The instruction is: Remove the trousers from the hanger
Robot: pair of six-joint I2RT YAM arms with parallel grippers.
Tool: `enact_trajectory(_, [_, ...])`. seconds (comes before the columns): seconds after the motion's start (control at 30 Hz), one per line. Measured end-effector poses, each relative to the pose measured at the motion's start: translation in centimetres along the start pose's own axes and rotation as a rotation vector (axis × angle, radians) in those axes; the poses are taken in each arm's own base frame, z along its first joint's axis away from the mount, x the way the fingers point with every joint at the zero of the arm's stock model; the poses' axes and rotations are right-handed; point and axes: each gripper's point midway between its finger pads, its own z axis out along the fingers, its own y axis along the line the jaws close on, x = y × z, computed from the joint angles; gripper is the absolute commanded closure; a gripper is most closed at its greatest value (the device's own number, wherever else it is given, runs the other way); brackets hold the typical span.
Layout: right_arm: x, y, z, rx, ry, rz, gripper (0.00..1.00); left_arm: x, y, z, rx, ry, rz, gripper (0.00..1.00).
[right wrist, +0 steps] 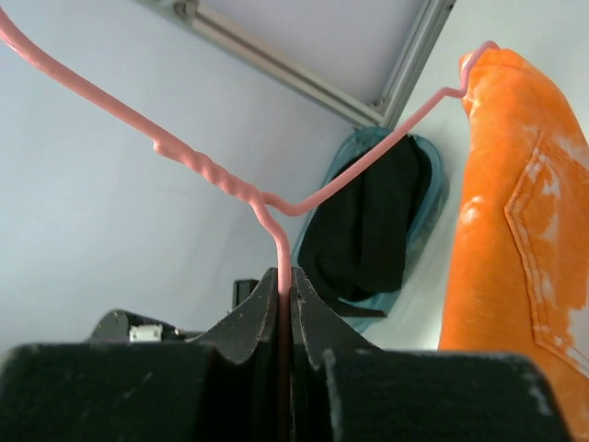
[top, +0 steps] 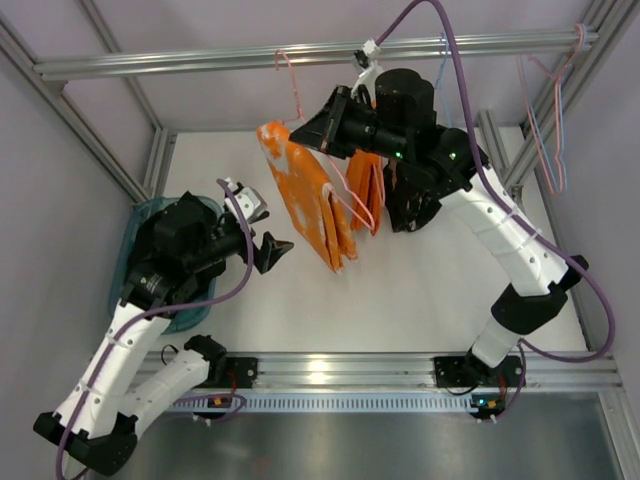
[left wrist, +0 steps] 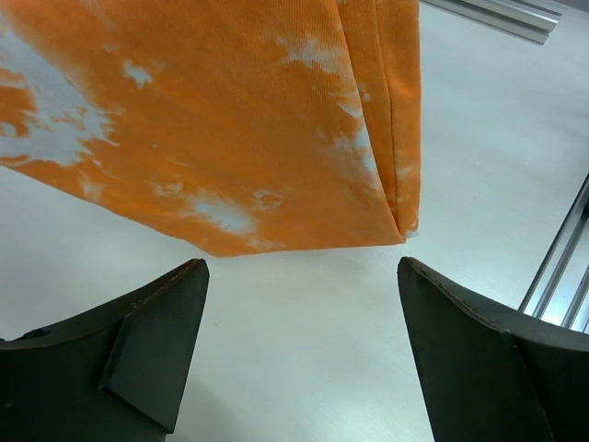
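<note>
Your right pincer (right wrist: 284, 281) is clamped shut on the thin wire of the pink hanger (right wrist: 221, 179), just beside its twisted neck. From that neck one arm of the wire runs out to a shoulder bend, where the orange trousers (top: 310, 200) are draped.

In the top view the trousers hang in folds above the middle of the tabletop (top: 400, 290), a little toward 12 o'clock. Your right arm's wrist and forearm crowd them on the 3 o'clock side. Part of the cloth shows behind that arm, so that side is blocked from sight.

Your left pincer (top: 275, 248) sits at about 8 o'clock from the trousers, apart from the cloth. Its fingers (left wrist: 156, 341) are spread wide with nothing between them. From its wrist camera you see the lower hem hanging in front of the gap between the fingers, with bare tabletop under it.

At the tabletop's 9 o'clock edge stands a teal basket (top: 125, 260). Your left arm covers most of it from above. The right wrist camera shows a black garment (right wrist: 368, 230) lying in it.

An aluminium crossbar (top: 200, 62) spans the 12 o'clock side. The hanger's upper wire rises close to it, but you cannot tell whether it rests on the bar. At 2 o'clock, spare wire hangers (top: 540, 135), pink and light blue, dangle from the frame, well apart from the trousers.
</note>
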Motion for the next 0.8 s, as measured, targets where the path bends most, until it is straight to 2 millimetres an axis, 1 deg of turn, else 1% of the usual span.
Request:
enact_trajectory(0.13, [-1.1, 0.0, 0.2, 0.019, -0.059, 0.041, 1.00, -0.5, 0.3, 0.4, -0.014, -0.023, -0.002, 0.11])
enact_trajectory(0.27, [-1.5, -0.3, 0.5, 0.061, -0.110, 0.062, 1.00, -1.3, 0.4, 1.4, -0.030, -0.054, 0.003, 0.11])
enact_trajectory(0.43, [-1.7, -0.3, 0.9, 0.100, -0.163, 0.081, 1.00, -1.9, -1.5, 3.5, 0.007, -0.062, 0.026, 0.12])
enact_trajectory(0.5, [-1.7, -0.3, 1.0, 0.110, -0.177, 0.086, 1.00, -1.9, -1.8, 4.3, 0.002, -0.060, 0.028, 0.13])
enact_trajectory(0.57, [-1.8, -0.3, 1.0, 0.119, -0.191, 0.088, 1.00, -1.8, -1.4, 5.0, -0.035, -0.054, 0.023, 0.16])
enact_trajectory(0.67, [-1.8, -0.3, 1.0, 0.134, -0.211, 0.084, 1.00, -1.6, 0.1, 5.5, -0.116, -0.046, 0.014, 0.20])
enact_trajectory(0.8, [-2.1, -0.2, 0.9, 0.150, -0.242, 0.074, 1.00, -1.4, 1.7, 5.9, -0.200, -0.041, 0.003, 0.20])
